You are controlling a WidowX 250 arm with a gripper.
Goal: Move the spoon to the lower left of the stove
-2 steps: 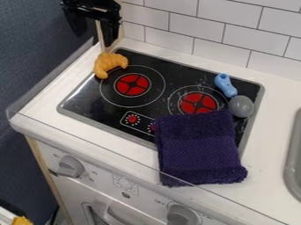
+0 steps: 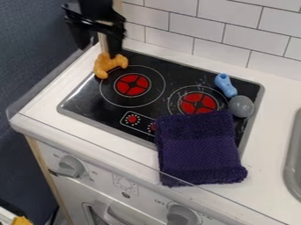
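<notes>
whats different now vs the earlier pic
The black two-finger tool has come down in the view, open, and one finger now overlaps the top of the golden-brown toy croissant. Nothing is visibly gripped or released. The blue-and-grey toy spoon, fuzzy dark purple cloth and croissant stayed put.

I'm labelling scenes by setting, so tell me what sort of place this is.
Most likely a toy kitchen set up for the robot: a black stovetop with red burner patterns, a white oven front with grey knobs below it, and a white tiled wall behind.
</notes>
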